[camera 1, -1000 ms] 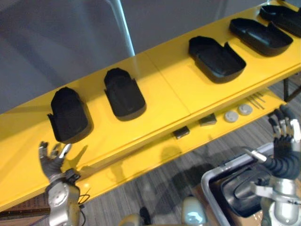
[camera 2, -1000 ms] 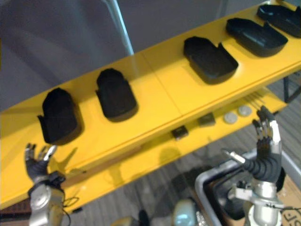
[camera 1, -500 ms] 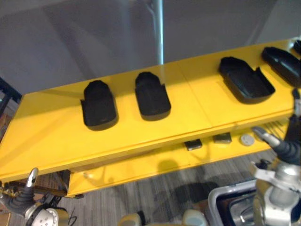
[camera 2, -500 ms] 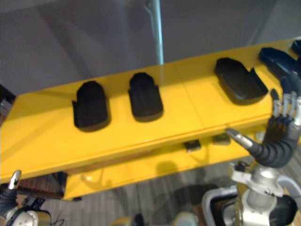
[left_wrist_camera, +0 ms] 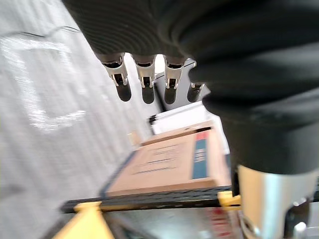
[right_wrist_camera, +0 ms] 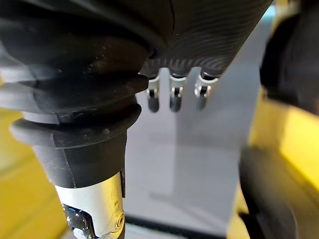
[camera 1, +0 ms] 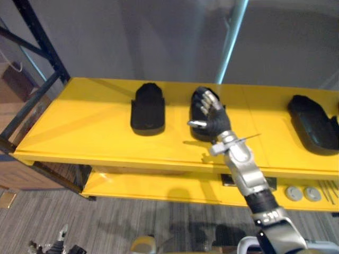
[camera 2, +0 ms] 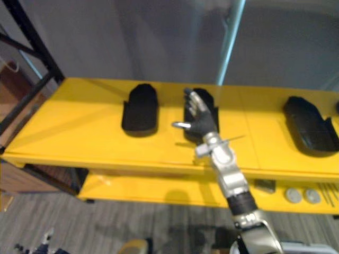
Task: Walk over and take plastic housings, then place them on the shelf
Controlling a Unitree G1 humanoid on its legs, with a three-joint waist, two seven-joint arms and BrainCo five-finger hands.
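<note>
- Middle plastic housing (camera 2: 208, 98) half hidden behind right hand (camera 1: 212, 119); contact unclear.
- Right hand's fingers straight, loosely spread, thumb out, gripping nothing.
- Right housing (camera 1: 313, 124) clipped at view edge; left housing (camera 1: 148, 108) unobstructed.
- All three toward back of yellow shelf (camera 1: 79, 121).
- Left hand (left_wrist_camera: 144, 74) low over floor, fingers relaxed, empty.
- Black rack post (camera 1: 37, 58) at shelf's left end; front edge open.

Place: a workshop or factory store.
Racking: a long yellow shelf (camera 1: 85, 121) on a black steel frame (camera 1: 39, 50), with a lower shelf (camera 1: 159, 188) beneath.
Stock: black plastic housings (camera 1: 148, 108) in a row on either side of the right hand (camera 1: 216, 123).
Surroundings: grey carpet (camera 1: 132, 222), cardboard box (left_wrist_camera: 164, 164).
</note>
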